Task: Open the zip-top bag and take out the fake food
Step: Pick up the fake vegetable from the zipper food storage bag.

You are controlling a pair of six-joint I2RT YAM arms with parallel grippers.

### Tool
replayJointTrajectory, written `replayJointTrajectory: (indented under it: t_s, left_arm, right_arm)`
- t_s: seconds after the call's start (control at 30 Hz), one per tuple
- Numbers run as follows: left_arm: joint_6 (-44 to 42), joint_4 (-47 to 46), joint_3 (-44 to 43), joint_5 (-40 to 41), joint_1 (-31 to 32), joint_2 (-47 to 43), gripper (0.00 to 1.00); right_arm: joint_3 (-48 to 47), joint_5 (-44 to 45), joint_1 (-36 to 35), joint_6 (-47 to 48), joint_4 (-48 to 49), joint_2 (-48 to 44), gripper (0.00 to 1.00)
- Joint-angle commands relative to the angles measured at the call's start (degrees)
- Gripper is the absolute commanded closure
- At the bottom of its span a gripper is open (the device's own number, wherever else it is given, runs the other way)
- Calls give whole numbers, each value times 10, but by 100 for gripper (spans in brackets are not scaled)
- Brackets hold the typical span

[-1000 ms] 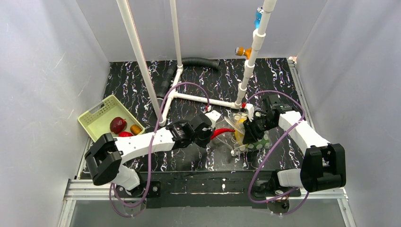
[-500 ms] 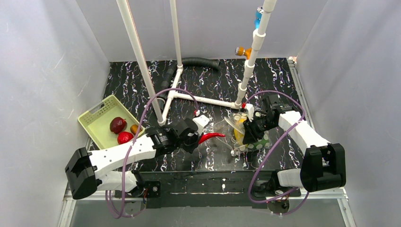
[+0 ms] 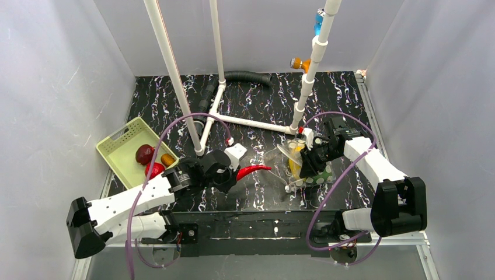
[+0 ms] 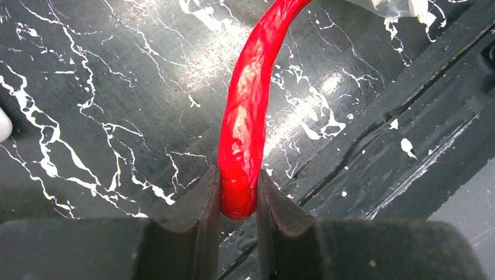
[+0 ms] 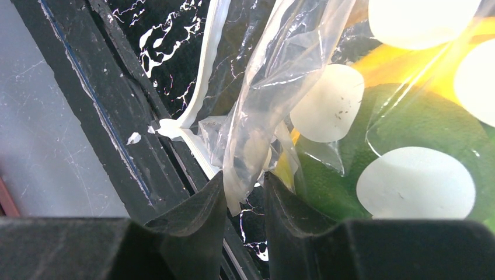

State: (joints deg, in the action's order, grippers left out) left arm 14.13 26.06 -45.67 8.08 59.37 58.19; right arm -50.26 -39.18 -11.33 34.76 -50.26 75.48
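Observation:
My left gripper [image 3: 236, 174] is shut on the thick end of a red chili [image 4: 246, 116]. The chili [image 3: 253, 170] hangs over the black marbled table, left of the bag and clear of it. The zip-top bag [image 3: 285, 158], clear with pale round dots, stands crumpled at centre right. My right gripper [image 3: 313, 161] is part open around a bunched fold of the bag [image 5: 252, 140] near its edge [image 5: 244, 188]. Through the plastic show a yellow banana [image 5: 403, 61] and a green piece [image 5: 411, 119]. A dark red round fruit [image 3: 144, 154] and a red one [image 3: 153, 170] lie in the basket.
A pale green perforated basket [image 3: 118, 140] sits at the left wall, also holding a small orange piece [image 3: 168, 159]. White PVC pipes [image 3: 251, 123] cross the table's middle and rise as posts. A black hose [image 3: 245, 76] lies at the back. Grey walls close in on both sides.
My left arm has drawn back to the left with the chili, away from the bag and nearer the basket. The right arm and the bag have stayed put.

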Motion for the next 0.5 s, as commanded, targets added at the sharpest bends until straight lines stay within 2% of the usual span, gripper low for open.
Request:
replayJointTrajectory:
  t_s: [0.0,0.27,0.47]
  left_arm:
    - [26,39,5,1,0,-39,100]
    - [84,76,19,27,0,-95,100]
    - [132,140,15,71,-1,-133,100]
  right_arm:
    - [-22,-8,-3,8,-10,5,64]
    - [-22,-9,-3,9,-10,5,64]
    - [-22,-8,-3,9,-10,5,64]
